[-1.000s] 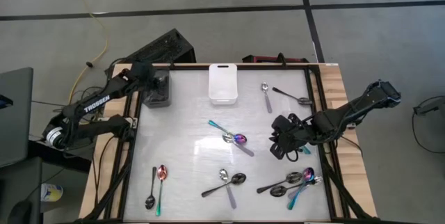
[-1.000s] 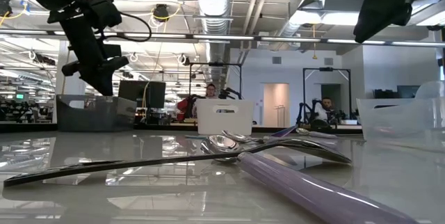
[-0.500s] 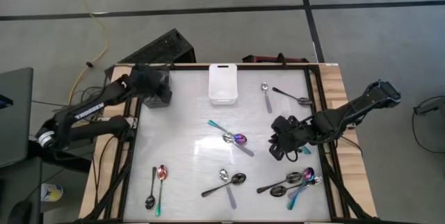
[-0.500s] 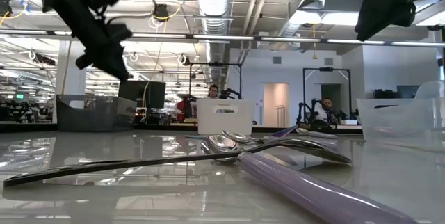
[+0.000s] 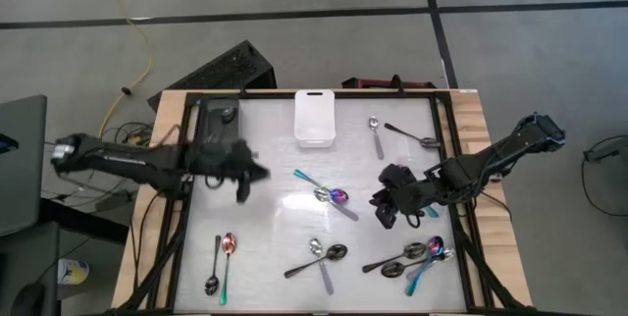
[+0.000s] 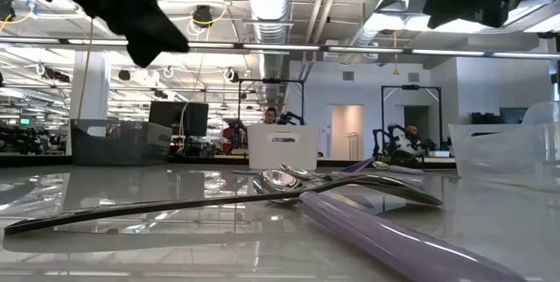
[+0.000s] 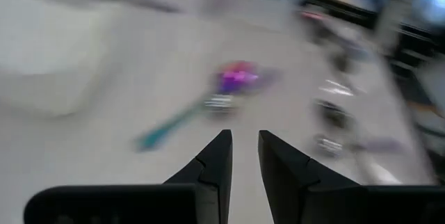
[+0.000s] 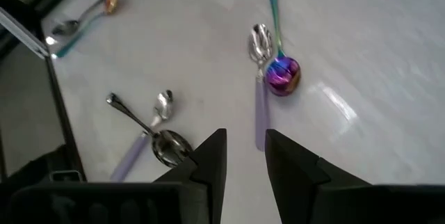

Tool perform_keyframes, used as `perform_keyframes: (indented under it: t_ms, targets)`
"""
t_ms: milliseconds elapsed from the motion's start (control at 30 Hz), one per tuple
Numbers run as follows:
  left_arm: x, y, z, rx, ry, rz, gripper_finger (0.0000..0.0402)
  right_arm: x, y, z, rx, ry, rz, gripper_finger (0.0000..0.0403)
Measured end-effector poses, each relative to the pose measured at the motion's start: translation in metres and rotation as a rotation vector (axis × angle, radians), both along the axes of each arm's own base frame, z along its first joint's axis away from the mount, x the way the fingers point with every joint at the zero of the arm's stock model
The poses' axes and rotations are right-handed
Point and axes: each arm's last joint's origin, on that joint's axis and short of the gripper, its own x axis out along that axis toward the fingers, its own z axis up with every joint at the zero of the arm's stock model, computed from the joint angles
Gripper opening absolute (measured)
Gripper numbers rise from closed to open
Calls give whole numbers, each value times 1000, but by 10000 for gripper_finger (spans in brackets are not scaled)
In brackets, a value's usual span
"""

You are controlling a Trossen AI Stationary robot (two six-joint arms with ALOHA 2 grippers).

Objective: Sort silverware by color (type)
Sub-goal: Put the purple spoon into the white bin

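Observation:
Slim spoons lie scattered on the table: a rainbow spoon crossed with a silver one at the middle, a silver spoon and a black spoon far right, a pair near the middle, a heap near right, and two spoons near left. My left gripper hovers left of the middle pair, fingers a little apart, holding nothing; its wrist view faces the rainbow spoon. My right gripper hovers right of that pair, open and empty.
A white bin stands at the far edge's middle and a dark bin at the far left corner. A black frame rims the table. In the low view a spoon lies close to the camera.
My left arm has swung from over the dark bin at the far left corner toward the near edge and the table's middle, and now hovers beside the centre spoons. My right gripper has drifted slightly toward the table's left. No spoon has moved.

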Motion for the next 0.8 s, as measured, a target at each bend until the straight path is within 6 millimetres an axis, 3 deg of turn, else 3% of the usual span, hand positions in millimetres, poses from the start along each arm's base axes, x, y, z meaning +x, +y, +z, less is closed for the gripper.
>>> perform_keyframes:
  t_ms: [200,333,567,800]
  targets:
    - [20,-60,-12,26,-76,-291,57,2,4,3,19,-46,10,122]
    - [37,-86,-31,130,-110,-333,57,1,8,4,0,-63,16,122]
    - [77,-101,-64,311,-33,-287,63,-2,14,4,-34,-79,17,122]
    - [129,-99,-79,465,126,-310,108,-3,22,1,-159,-96,59,122]
